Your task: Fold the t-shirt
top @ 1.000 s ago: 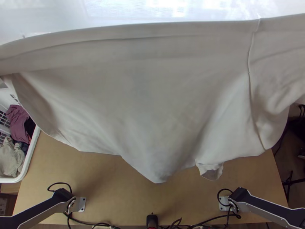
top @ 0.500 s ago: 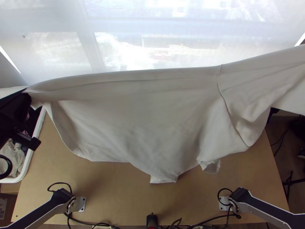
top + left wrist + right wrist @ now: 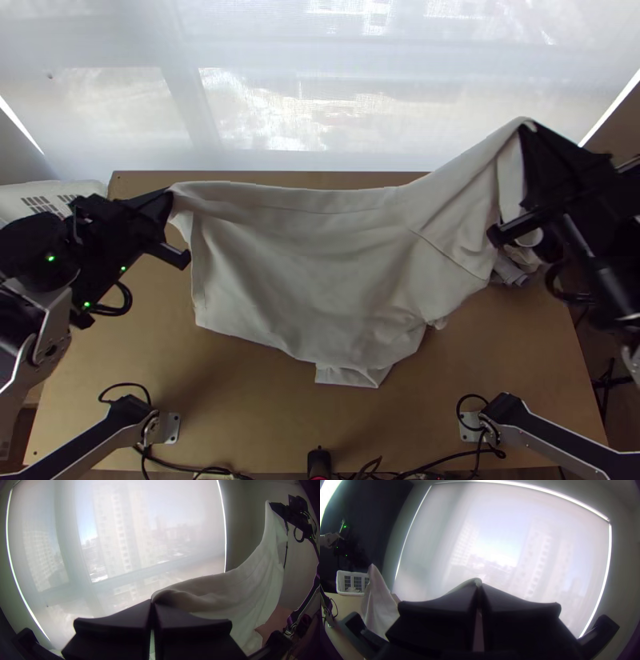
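In the top view the white t-shirt (image 3: 312,264) hangs stretched between both grippers, its lower part drooping in folds over the table. My left gripper (image 3: 170,194) is shut on its left upper corner, and my right gripper (image 3: 524,126) is shut on the right upper end, held higher. The left wrist view has my left gripper (image 3: 152,602) pinching the bunched edge of the t-shirt (image 3: 246,590), which rises to the other arm's gripper. My right gripper (image 3: 479,583) grips a small fold, with more of the t-shirt (image 3: 380,603) hanging beyond it.
A white basket (image 3: 48,196) stands at the table's left; it also appears as a white basket (image 3: 351,583) in the right wrist view. Bare wooden table (image 3: 240,400) lies in front of the cloth. A dark grey bundle (image 3: 509,270) is beside the right gripper. Cables run along the near edge.
Both grippers have come into the top view from the sides. The t-shirt's upper edge has moved down the picture and looks smaller, uncovering the window and the table's far edge.
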Tool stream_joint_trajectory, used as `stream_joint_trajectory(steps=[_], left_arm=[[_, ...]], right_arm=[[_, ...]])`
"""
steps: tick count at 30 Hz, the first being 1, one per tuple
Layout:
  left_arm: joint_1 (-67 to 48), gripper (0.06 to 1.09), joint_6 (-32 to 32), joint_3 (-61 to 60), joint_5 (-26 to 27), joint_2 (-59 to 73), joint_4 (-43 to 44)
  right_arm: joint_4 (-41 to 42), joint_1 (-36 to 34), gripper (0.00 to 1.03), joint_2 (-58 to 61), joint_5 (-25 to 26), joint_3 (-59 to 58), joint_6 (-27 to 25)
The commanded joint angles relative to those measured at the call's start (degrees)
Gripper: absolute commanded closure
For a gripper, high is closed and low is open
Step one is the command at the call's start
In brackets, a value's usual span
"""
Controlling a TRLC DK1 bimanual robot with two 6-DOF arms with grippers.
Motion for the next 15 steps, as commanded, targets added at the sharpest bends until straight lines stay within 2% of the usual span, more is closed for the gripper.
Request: stream_joint_trajectory(steps=[1, 5, 15], left_arm=[[7.38, 1.05, -0.12, -7.97, 3.78, 8.49, 12.99], [10.9, 1.05, -0.47, -8.41, 4.13, 15.52, 19.32], [14.24, 1.05, -0.47, -6.47, 4.13, 31.25, 32.07]], right_arm=[[8.59, -4.39, 1.0, 3.17, -4.88, -12.45, 2.35], [13.25, -8.79, 1.0, 8.8, -7.96, -13.76, 4.55], [23.36, -13.71, 1.0, 23.65, -9.8, -13.24, 4.55]])
